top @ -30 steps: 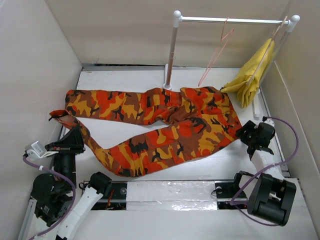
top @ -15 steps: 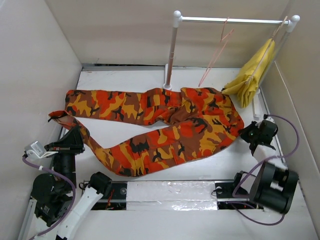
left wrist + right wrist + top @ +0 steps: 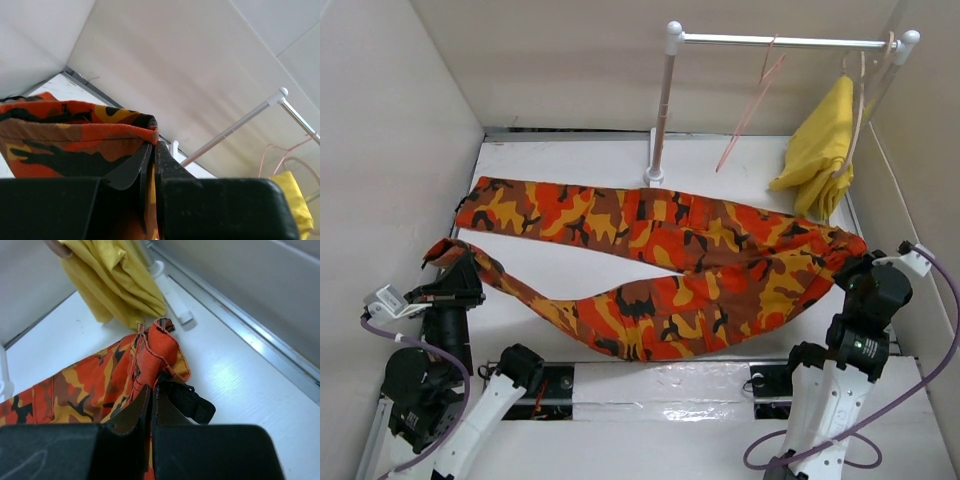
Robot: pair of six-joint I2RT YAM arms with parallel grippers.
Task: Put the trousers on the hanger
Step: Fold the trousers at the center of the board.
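ok so the left gripper [image 3: 457,272] and right gripper [image 3: 853,266] both clamp the camo trousers [image 3: 690,270], stretched 9-to-3 between them, pink hanger [image 3: 750,110] at 11 o'clock from the nearer right one

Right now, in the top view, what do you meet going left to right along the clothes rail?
white post → pink hanger → yellow garment

text: none readable | labels: none | brands: none | numbers: 0
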